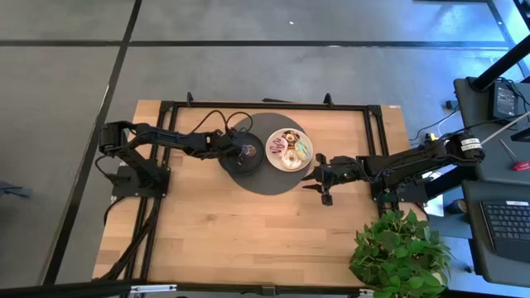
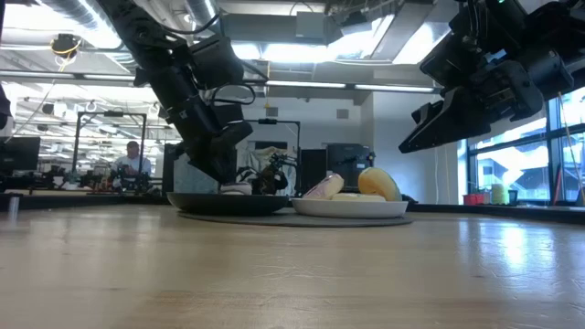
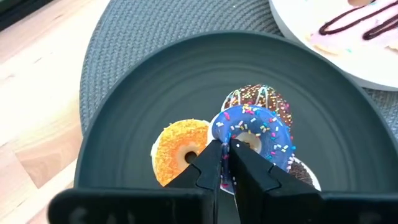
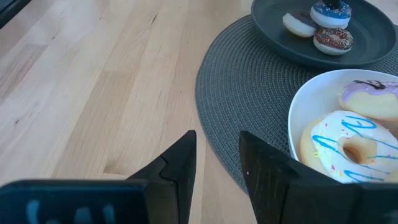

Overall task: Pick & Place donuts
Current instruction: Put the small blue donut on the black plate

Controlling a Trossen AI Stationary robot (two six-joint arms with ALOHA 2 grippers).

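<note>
A round black plate (image 3: 137,93) holds mini donuts: an orange one (image 3: 179,152), a blue-iced sprinkled one (image 3: 252,129) and a chocolate sprinkled one (image 3: 258,99). My left gripper (image 3: 227,149) is down over this plate (image 1: 232,161) and shut on the blue donut. The white plate (image 4: 295,118) beside it carries larger donuts, one white-iced with blue stripes (image 4: 345,146) and one pale purple with chocolate drizzle (image 4: 370,96). My right gripper (image 1: 317,187) hangs open above the table, just right of the white plate (image 1: 270,149), touching nothing. My left gripper pinches the blue mini donut by the near side of its ring (image 3: 225,134). One finger (image 3: 249,165) stands at the hole and the other (image 3: 208,165) outside the rim. The fingers slant down from above. The donut lies partly over the chocolate one; whether it is lifted clear I cannot tell.
Both plates sit on a round grey woven mat (image 1: 273,180) at the far middle of the wooden table. A potted plant (image 1: 397,252) stands at the near right corner. Bare wood (image 1: 240,232) spreads across the near half of the table.
</note>
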